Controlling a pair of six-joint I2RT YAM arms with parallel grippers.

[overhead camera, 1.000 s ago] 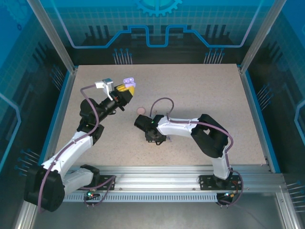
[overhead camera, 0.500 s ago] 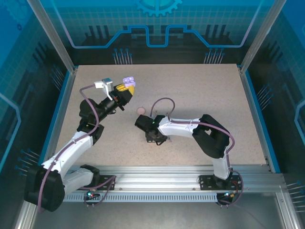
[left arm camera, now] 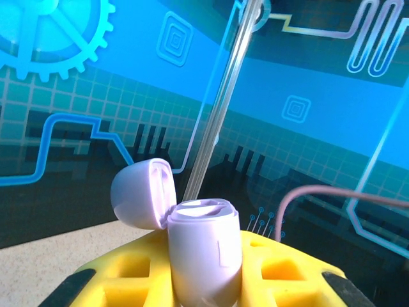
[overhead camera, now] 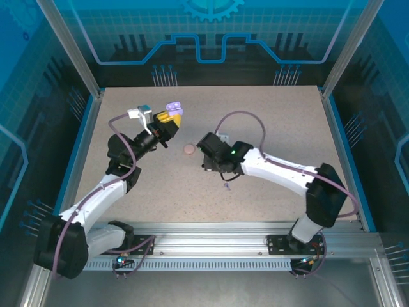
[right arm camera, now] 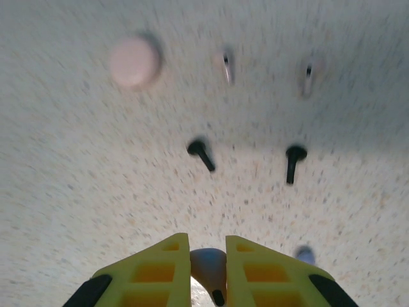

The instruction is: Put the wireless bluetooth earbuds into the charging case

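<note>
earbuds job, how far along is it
Done: the lavender case is open, held by the left tool. In hand: the right tool pinches a lavender earbud. Left: seating it, then the black earbuds, pink earbuds and a blurred pale one lying on the table; the pink case is shut.
</note>
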